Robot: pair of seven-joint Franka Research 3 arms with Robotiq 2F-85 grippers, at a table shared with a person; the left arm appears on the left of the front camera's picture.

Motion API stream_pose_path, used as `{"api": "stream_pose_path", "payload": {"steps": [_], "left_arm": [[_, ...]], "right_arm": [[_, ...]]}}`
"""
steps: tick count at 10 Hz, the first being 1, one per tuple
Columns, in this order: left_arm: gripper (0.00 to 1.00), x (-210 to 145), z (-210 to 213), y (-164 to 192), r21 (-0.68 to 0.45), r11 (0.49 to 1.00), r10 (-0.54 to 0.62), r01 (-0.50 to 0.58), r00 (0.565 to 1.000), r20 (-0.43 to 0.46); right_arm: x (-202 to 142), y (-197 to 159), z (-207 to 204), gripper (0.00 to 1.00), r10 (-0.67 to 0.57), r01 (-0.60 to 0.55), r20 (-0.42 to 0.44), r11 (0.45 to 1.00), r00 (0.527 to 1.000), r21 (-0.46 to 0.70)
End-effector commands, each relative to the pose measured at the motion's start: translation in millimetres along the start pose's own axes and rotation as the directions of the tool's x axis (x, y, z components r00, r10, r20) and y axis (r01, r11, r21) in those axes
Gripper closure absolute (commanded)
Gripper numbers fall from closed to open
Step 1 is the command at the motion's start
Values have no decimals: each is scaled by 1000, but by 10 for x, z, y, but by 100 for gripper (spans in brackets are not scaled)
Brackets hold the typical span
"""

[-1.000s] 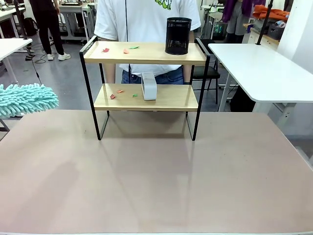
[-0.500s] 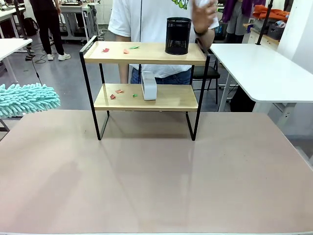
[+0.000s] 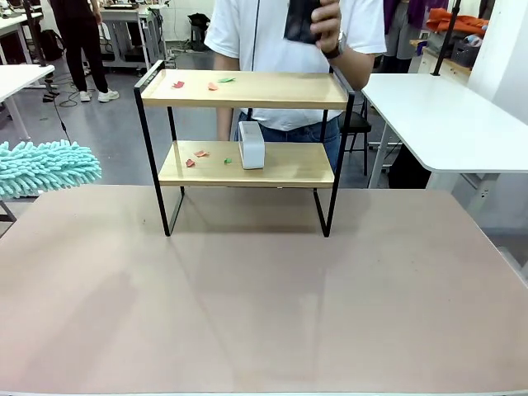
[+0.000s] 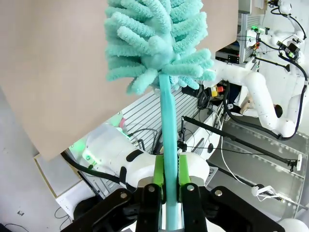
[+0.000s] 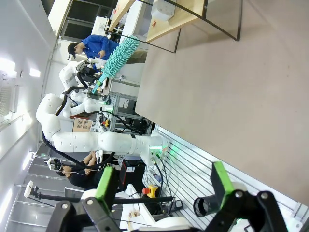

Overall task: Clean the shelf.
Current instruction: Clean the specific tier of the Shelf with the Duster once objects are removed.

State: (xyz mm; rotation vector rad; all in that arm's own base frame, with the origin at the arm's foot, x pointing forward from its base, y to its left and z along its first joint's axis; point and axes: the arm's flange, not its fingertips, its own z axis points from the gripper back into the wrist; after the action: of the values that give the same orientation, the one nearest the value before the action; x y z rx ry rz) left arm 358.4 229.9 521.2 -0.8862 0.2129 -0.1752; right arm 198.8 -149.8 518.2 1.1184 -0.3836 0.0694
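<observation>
The shelf (image 3: 245, 90) stands at the far side of the tan table, and its lower frame is visible in the right wrist view (image 5: 186, 21). Small red, orange and green paper scraps (image 3: 212, 85) lie on the left of its top board, and more scraps (image 3: 196, 157) lie on the lower board beside a white box (image 3: 252, 144). Behind it a person's hand holds a black mesh cup (image 3: 300, 20) up in the air. My left gripper (image 4: 170, 175) is shut on the teal handle of a fluffy duster (image 4: 157, 43), whose head hangs at the table's left edge (image 3: 45, 167). My right gripper (image 5: 164, 184) is open with nothing between its fingers.
The tan table (image 3: 247, 289) lies bare in front of the shelf. A white table (image 3: 445, 115) stands at the back right and another (image 3: 16, 78) at the far left. People and workbenches are farther back.
The person reached in, lifted the black mesh cup off the shelf's top board and shifted to the right. The duster has barely moved.
</observation>
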Motion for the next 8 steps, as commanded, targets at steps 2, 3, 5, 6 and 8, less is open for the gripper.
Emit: {"api": "stream_pose_path", "payload": {"steps": [2, 3, 5, 6, 8], "left_arm": [[100, -13, 2, -24, -19, 1000, -20, 20, 1000, 11], [88, 0, 0, 0, 0, 1000, 0, 0, 1000, 0], [88, -49, 199, -325, -35, 995, 93, -88, 982, 162], [88, -158, 444, -562, -94, 995, 69, -44, 960, 272], [88, -263, 773, -1035, -182, 982, 26, 52, 915, 402]], "right_arm": [[13, 12, -4, 0, 26, -26, 11, 1000, 1000, 16], [13, 12, -4, 0, 26, -26, 11, 1000, 1000, 16], [13, 12, -4, 0, 26, -26, 11, 1000, 1000, 16], [13, 12, -4, 0, 26, -26, 11, 1000, 1000, 16], [13, 12, -4, 0, 26, -26, 11, 1000, 1000, 16]]}}
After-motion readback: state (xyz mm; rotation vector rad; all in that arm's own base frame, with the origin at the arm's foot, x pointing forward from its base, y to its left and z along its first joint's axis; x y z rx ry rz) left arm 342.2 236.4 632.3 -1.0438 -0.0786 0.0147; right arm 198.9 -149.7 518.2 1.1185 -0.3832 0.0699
